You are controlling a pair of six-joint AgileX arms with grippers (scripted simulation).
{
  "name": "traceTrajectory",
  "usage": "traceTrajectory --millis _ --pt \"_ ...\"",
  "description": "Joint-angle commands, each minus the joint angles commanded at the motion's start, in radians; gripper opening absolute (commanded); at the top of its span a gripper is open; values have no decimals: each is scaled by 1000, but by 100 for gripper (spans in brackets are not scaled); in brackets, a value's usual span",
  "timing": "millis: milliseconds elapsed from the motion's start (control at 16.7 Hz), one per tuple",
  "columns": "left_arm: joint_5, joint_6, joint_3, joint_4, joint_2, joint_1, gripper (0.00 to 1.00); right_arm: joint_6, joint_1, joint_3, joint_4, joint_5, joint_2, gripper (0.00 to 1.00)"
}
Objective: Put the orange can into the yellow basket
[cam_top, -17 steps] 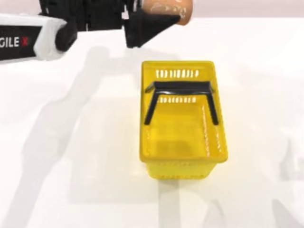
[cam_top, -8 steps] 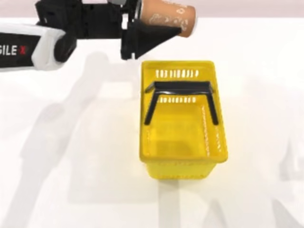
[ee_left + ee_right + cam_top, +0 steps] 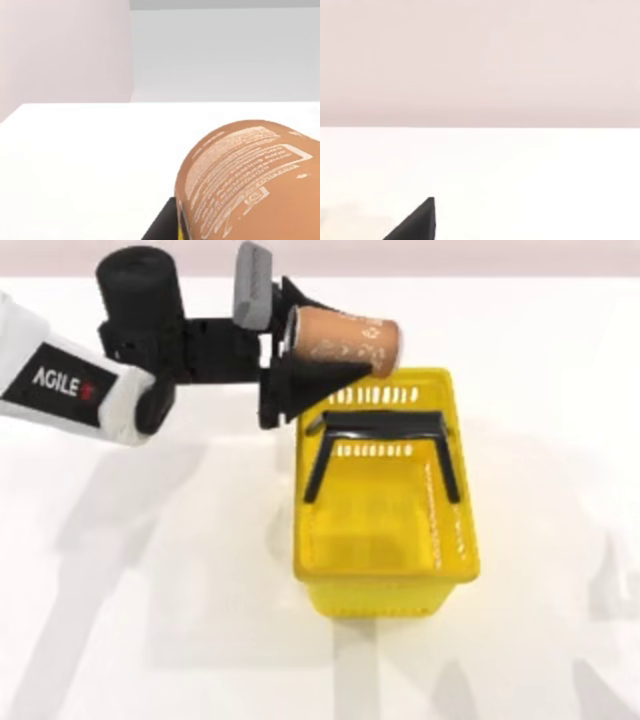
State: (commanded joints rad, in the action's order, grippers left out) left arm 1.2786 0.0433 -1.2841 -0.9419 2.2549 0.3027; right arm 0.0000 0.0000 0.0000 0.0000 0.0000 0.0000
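Our left tool [image 3: 318, 358] grips 1 orange can [image 3: 345, 338], tipped sideways over the far-left rim of 1 yellow basket [image 3: 385, 585] on the bench [image 3: 150, 590]. Right tool's state: can't tell.

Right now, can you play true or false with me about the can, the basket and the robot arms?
1. The left gripper holds the orange can. True.
2. The can stands upright. False: it lies on its side in the grip.
3. The can is already inside the yellow basket. False: it is in the air at the basket's far rim.
4. The basket's black handle is raised across it. True.
5. The basket has things in it. False: it is empty.
6. The right arm is helping carry the can. False: it does not show in the top view.
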Motion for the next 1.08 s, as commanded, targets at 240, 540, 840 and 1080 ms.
traceTrajectory --millis 240,540,840,1080 --pt "-4 -2 26 -64 49 -7 0 0 0 0 0 0 0 100" --pt "-4 -2 26 -64 49 -7 15 0 0 0 0 0 0 100" --pt "-4 -2 26 -64 49 -7 53 0 0 0 0 0 0 100" --pt "-4 -2 26 -64 49 -7 83 0 0 0 0 0 0 100"
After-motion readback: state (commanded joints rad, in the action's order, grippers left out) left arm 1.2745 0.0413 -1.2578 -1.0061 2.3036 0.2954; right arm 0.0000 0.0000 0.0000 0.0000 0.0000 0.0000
